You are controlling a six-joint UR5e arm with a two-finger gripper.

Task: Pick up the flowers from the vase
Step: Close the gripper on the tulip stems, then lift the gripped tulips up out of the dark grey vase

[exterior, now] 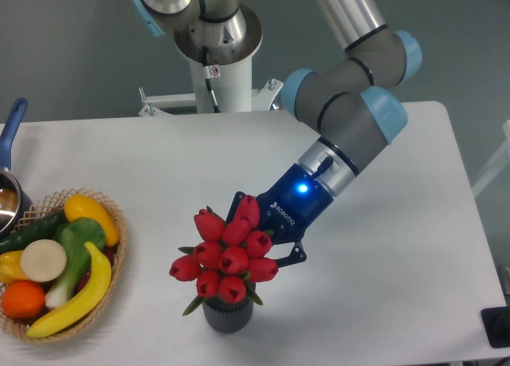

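The arm slants down from the upper right, its gripper (259,234) buried in the flowers (227,254); whether the fingers pinch them cannot be told. The bunch stands upright in the vase (227,314), right at the fingers, buds leaning slightly left

Flowers (227,254) stand in the vase (228,314) at the tabletop's (382,286) front; hand (267,234) right behind them, basket (111,254) far left
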